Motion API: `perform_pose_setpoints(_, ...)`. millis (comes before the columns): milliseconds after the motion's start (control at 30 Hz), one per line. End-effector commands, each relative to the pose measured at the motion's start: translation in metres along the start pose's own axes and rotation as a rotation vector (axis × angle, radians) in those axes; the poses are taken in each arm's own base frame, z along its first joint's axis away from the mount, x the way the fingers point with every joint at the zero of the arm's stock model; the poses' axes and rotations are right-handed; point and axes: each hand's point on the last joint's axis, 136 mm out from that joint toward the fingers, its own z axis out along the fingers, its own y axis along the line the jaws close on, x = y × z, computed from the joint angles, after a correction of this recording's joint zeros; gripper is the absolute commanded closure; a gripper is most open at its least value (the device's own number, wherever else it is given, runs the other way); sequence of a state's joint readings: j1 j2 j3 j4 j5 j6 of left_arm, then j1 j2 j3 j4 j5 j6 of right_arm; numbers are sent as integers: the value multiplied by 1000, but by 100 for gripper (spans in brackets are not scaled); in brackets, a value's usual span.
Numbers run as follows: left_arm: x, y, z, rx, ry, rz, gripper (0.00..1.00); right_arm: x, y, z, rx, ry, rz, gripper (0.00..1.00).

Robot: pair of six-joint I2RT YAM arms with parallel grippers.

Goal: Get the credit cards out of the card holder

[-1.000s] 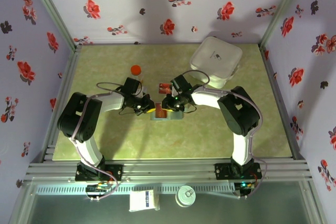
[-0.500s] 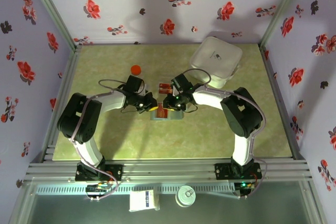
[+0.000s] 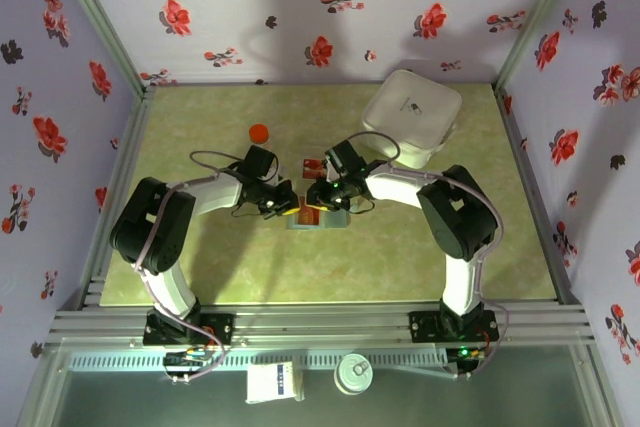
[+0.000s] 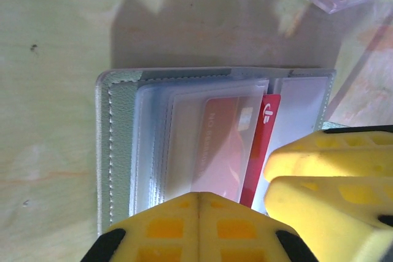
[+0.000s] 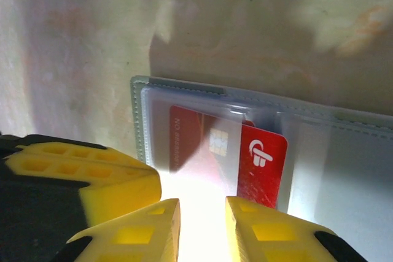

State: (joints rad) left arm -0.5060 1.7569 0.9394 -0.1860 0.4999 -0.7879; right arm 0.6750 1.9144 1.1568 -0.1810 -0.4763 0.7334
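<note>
**Red card peeks out of the holder**

The card holder lies open and flat in the middle of the table, between the two grippers. Inside it are clear pockets. A red card sits in one pocket, and one end pokes out past the pocket's edge. I cannot see any other cards for sure.

The card is probably thin, light and stiff, with a smooth, slippery face. The pocket is soft plastic and may hug the card. The best place to take hold looks like the bare red end. Pinch it flat, then slide it straight out. The holder is light too, so it may slide or lift if nothing presses it down.

The left gripper has its jaws shut tight with nothing between them. Its tips are over one edge of the holder, and I cannot tell if they press on it. The right gripper has its jaws a little apart, pointing at the card's free end. Bright glare hides whether they touch the card.

The left arm and the right arm reach in from the sides, wrists bent down over the holder.
</note>
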Motion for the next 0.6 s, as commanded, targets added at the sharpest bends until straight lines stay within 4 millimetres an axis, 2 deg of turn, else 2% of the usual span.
perform_pose_setpoints(0,-2,3,0,-34,2,18,100,7,-6,8,9,31,14,74)
perform_pose_setpoints(233,0,9,4,-55,21,13,100,4,-15,3,85,15,-14,75)
perform_pose_setpoints(567,0,7,3,-50,19,16,100,-1,-2,-3,52,-1,-47,75)
